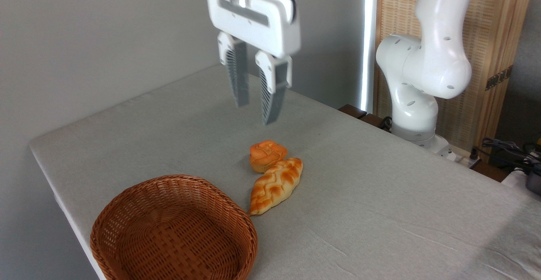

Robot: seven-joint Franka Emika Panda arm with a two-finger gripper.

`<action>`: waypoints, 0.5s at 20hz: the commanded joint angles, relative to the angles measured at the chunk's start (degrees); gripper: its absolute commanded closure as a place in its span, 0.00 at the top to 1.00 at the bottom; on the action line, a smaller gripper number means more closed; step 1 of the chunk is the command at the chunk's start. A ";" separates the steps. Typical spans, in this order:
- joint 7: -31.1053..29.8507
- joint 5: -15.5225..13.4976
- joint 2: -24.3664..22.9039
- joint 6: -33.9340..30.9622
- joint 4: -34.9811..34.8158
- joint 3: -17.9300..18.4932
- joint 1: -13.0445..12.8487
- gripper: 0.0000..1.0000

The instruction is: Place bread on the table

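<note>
The braided bread lies flat on the grey cloth table, its upper end touching the small orange bun and its lower tip close to the basket rim. My gripper hangs open well above and behind the bun, its two grey fingers apart with nothing between them.
A brown wicker basket stands empty at the table's front left corner. The arm's white base rises beyond the table's right back edge, with a bamboo screen behind it and cables at the far right.
</note>
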 commanded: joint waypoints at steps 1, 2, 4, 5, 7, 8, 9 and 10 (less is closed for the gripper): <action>-1.97 -2.88 10.33 -7.29 14.97 -7.97 8.36 1.00; -2.58 -2.89 12.71 -8.97 18.32 -10.02 10.14 1.00; -4.34 -2.54 13.70 -9.42 19.85 -10.39 9.55 1.00; -4.17 -2.46 13.70 -9.77 19.76 -10.13 9.20 1.00; -3.47 -2.45 13.70 -10.56 18.80 -9.95 9.19 1.00; -3.55 -2.54 13.79 -10.57 18.18 -9.95 9.11 1.00; -3.46 -2.54 14.23 -10.30 17.74 -9.95 9.10 1.00; -3.46 -2.72 15.19 -9.78 17.82 -9.95 9.10 1.00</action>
